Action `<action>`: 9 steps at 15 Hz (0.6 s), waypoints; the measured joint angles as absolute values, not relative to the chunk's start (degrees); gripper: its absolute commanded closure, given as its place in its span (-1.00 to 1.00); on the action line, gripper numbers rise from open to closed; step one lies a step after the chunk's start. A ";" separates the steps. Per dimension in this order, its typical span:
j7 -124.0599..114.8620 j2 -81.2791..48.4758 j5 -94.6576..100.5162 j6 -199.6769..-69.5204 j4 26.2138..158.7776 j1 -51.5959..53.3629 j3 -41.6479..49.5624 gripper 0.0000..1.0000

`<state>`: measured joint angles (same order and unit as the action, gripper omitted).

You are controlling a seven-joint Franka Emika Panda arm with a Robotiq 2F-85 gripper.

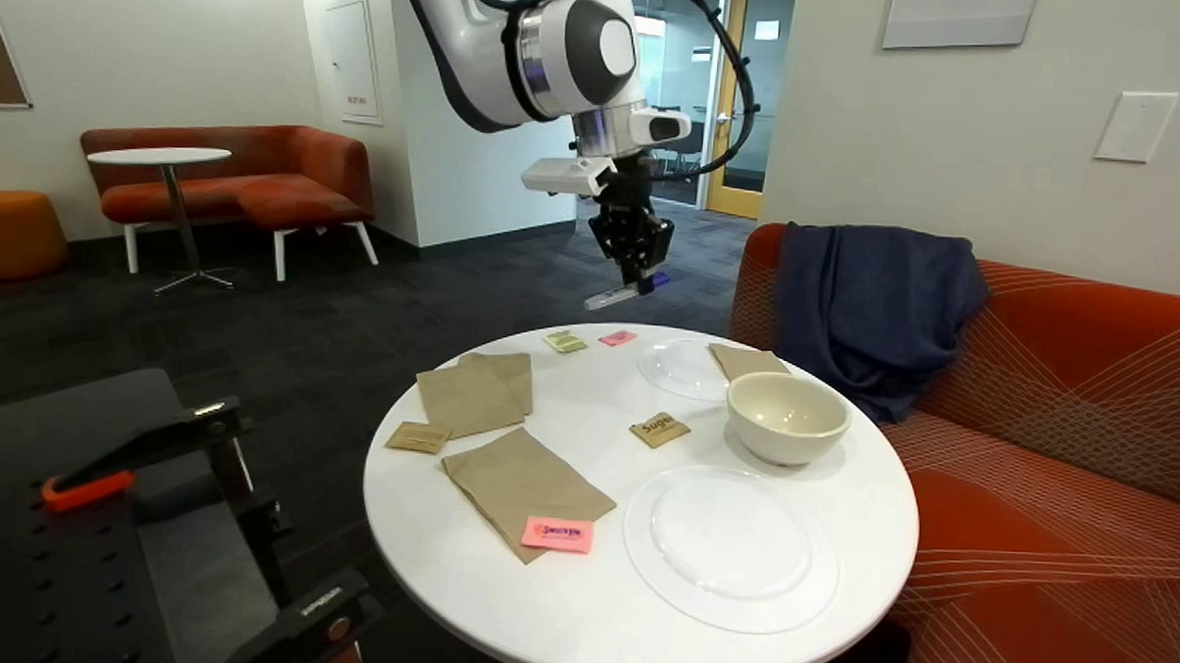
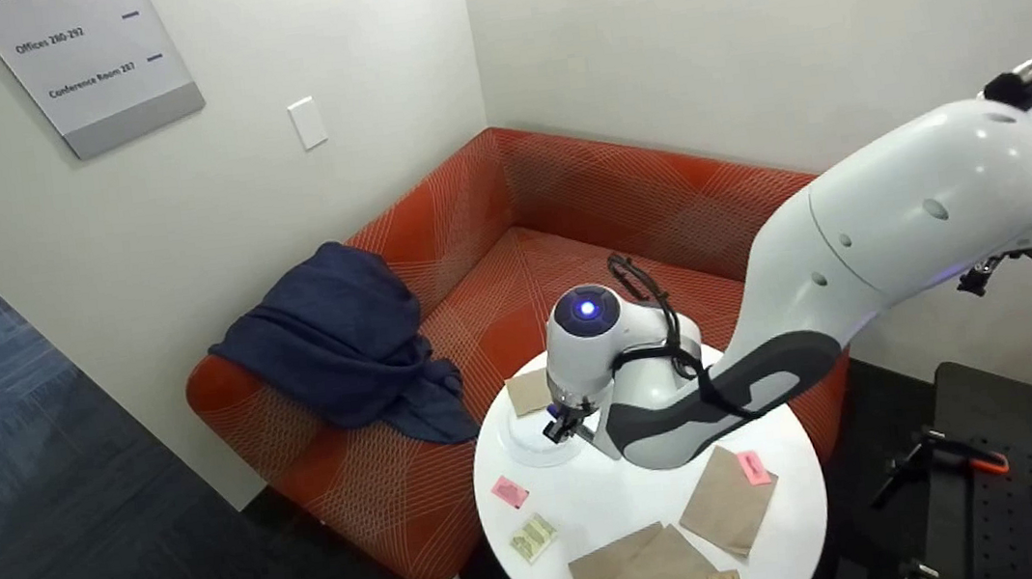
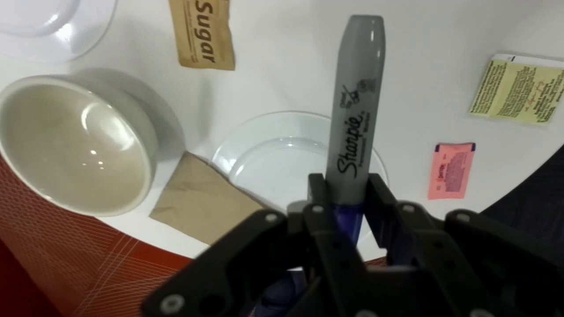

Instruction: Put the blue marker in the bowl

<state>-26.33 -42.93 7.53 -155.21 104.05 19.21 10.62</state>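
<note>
The blue marker (image 3: 356, 101) has a grey barrel and a blue cap. My gripper (image 3: 346, 189) is shut on it near the cap, with the grey end sticking out. In an exterior view the gripper (image 1: 643, 279) holds the marker (image 1: 611, 297) in the air, tilted, above the far side of the table. The cream-white bowl (image 1: 783, 431) stands upright at that table's right side; its visible inside is bare. In the wrist view the bowl (image 3: 75, 145) is at the left, apart from the gripper. In an exterior view the arm hides the bowl, and the gripper (image 2: 567, 422) is partly hidden.
The round white table (image 1: 580, 616) bears two flat plates (image 1: 727, 611) (image 1: 652, 368), brown napkins (image 1: 516, 476), a sugar packet (image 1: 660, 429), pink packets (image 1: 557, 534) and a yellow packet (image 2: 533, 538). A red sofa (image 1: 1034, 543) with a dark blue cloth (image 1: 866, 302) borders the table.
</note>
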 measured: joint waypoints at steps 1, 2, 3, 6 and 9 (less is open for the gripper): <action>-27.11 -41.86 7.53 -155.35 105.47 19.22 11.39 0.87; -27.89 -40.87 7.53 -155.51 106.83 19.21 12.25 0.87; -28.79 -39.97 7.53 -155.80 108.12 19.21 13.15 0.87; -31.33 -38.10 7.53 -157.21 111.27 19.12 15.91 0.87; -34.53 -37.15 7.57 -159.67 113.53 19.26 19.02 0.87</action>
<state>-34.53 -37.15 7.57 -159.67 113.53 19.26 19.02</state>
